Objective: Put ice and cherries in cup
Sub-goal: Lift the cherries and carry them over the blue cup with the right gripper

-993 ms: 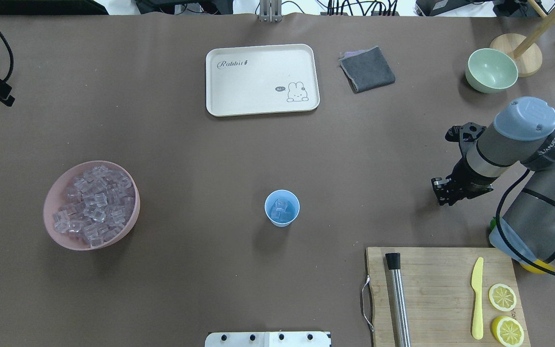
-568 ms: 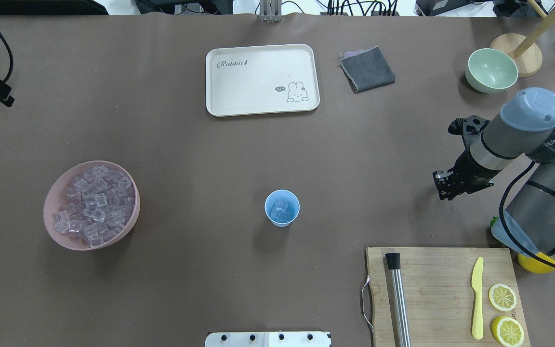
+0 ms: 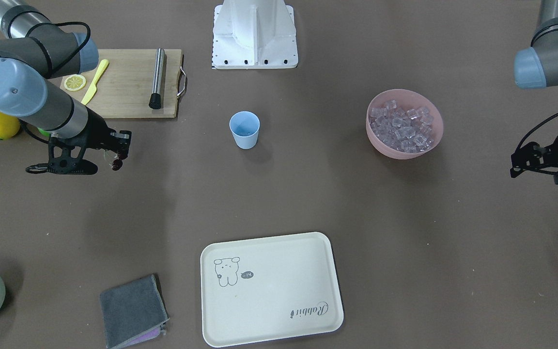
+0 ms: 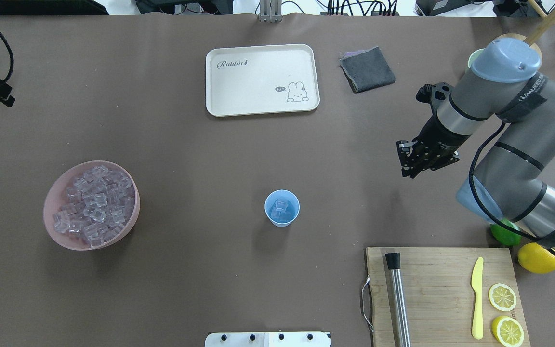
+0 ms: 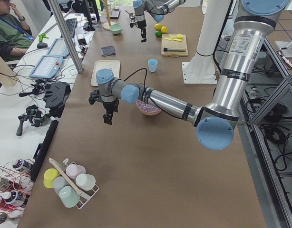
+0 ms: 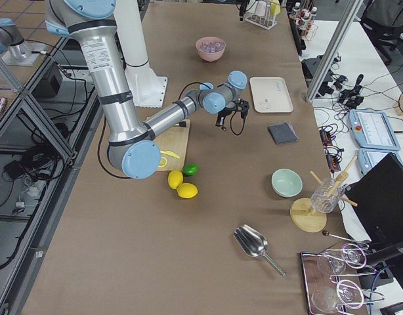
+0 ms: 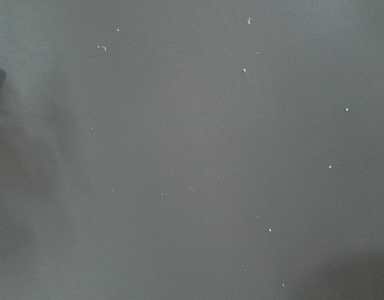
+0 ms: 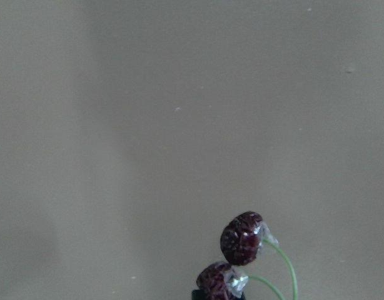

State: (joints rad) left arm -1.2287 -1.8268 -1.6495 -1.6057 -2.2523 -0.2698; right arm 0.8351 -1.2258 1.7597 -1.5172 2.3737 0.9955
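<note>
The cup [image 3: 245, 140] at mid-table holds a little ice [image 4: 281, 207]. Seen from overhead, the pink bowl [image 4: 53, 197] at its 9 o'clock is heaped with cubes. At 2 o'clock the right claw [image 4: 406, 169] grips the cherries [image 8: 241, 237]. I cannot tell the left claw's gape.

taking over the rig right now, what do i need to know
Right gripper: shut on the cherries, held in the air to the right of the cup, not over it.
Left gripper: out past the pink bowl; nothing seen in it, open or shut unclear.
Done: some ice is in the cup; more cubes sit in the pink bowl.
Left: carry the cherries over the cup and drop them in.
</note>
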